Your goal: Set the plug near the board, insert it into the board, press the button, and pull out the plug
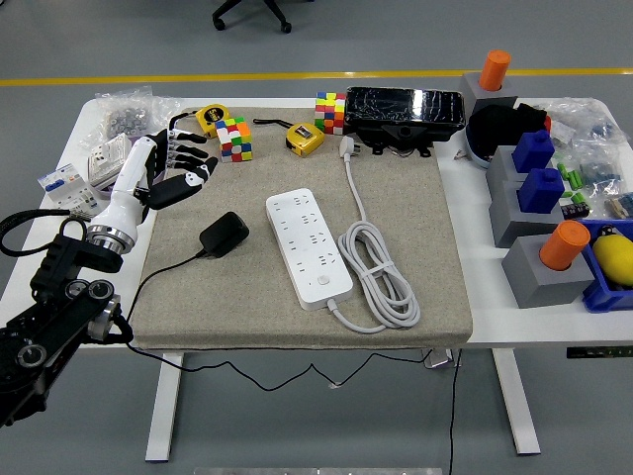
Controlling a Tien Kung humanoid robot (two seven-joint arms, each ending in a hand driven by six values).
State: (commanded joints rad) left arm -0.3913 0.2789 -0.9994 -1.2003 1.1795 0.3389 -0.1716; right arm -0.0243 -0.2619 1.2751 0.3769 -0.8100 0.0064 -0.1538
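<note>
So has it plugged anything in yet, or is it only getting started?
Only getting started. Nothing looks done: the black plug lies on the mat left of the white power strip, untouched, and every socket is empty. In hand: the left hand hovers open up-left of the plug, holding nothing. Left to do: grasp the plug, bring it over, insert it, press the strip's button, then pull it out.
</note>
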